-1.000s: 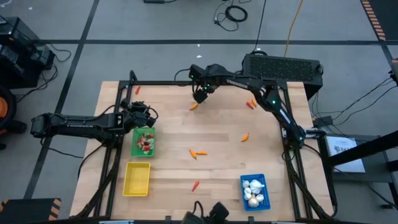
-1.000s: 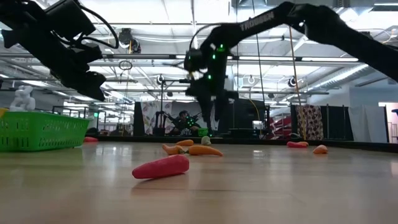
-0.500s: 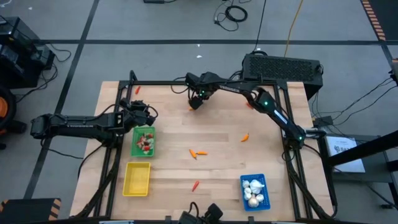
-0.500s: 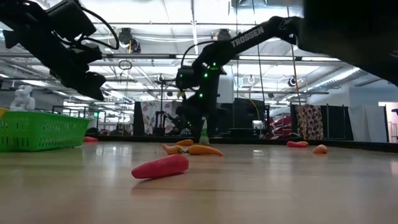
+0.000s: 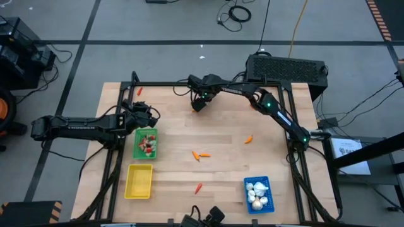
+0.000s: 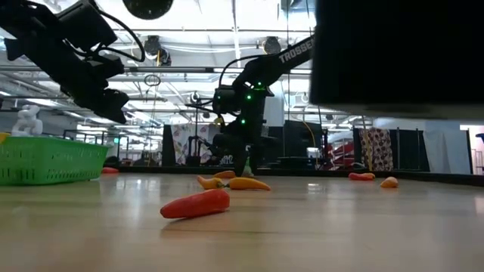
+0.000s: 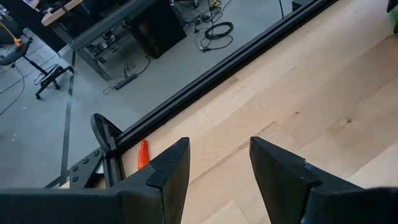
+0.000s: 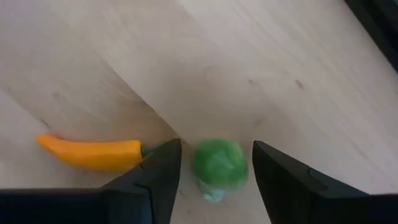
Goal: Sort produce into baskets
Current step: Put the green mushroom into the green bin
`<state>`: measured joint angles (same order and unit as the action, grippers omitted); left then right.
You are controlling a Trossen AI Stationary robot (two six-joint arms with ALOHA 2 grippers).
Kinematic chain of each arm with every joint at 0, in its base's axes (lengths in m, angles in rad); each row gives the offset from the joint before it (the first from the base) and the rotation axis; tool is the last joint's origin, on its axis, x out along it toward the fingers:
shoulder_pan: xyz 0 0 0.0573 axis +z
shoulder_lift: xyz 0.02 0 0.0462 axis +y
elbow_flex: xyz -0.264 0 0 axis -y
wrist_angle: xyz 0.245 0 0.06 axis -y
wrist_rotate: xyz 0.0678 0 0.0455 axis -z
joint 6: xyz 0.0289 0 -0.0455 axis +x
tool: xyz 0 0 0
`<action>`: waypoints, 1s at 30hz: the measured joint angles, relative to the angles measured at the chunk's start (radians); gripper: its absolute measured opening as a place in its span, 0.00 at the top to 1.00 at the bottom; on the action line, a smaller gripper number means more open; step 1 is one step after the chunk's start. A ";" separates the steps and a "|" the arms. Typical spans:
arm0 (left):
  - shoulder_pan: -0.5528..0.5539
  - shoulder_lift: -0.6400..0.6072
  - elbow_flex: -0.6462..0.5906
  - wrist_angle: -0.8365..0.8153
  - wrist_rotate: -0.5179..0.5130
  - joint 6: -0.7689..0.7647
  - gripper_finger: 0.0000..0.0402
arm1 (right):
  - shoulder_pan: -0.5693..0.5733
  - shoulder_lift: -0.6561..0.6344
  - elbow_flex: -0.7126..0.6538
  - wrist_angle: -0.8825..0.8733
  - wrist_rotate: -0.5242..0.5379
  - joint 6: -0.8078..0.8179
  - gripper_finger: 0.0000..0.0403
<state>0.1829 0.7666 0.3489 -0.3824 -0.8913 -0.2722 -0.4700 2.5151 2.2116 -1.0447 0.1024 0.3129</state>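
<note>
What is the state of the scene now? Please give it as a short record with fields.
right gripper: open, at the table's far side, fingers either side of a small green piece
beside it: orange pepper lying on the table
left gripper: open, empty, above the green basket
yellow basket: looks empty
blue basket: holds white bulbs
loose pieces: several orange and red ones on the table

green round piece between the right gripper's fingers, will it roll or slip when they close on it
The green piece looks rounded and knobbly, so it may roll sideways if one finger touches first. It sits centred in the open right gripper, which favours an even squeeze. The orange pepper lying right beside one finger could get nudged.
</note>
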 joint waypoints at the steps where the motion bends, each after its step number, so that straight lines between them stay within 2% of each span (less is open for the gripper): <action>1: 0.000 0.000 0.000 0.000 0.000 0.000 0.56 | 0.001 0.000 0.000 0.001 0.002 -0.004 0.54; 7: 0.000 0.000 0.000 0.000 0.000 0.000 0.56 | 0.001 0.000 0.000 0.002 0.004 -0.013 0.54; 18: 0.000 0.000 0.000 0.011 -0.016 0.025 0.56 | 0.012 -0.001 0.000 0.004 0.007 -0.267 0.55; 25: 0.000 0.000 0.000 0.010 -0.029 0.026 0.56 | 0.021 -0.001 0.000 0.039 0.052 -0.393 0.66; 30: 0.000 0.000 0.000 0.010 -0.049 0.026 0.56 | 0.027 -0.001 0.000 0.055 0.075 -0.443 0.70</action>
<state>0.1829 0.7666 0.3485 -0.3721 -0.9402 -0.2461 -0.4427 2.5141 2.2116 -0.9897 0.1773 -0.1302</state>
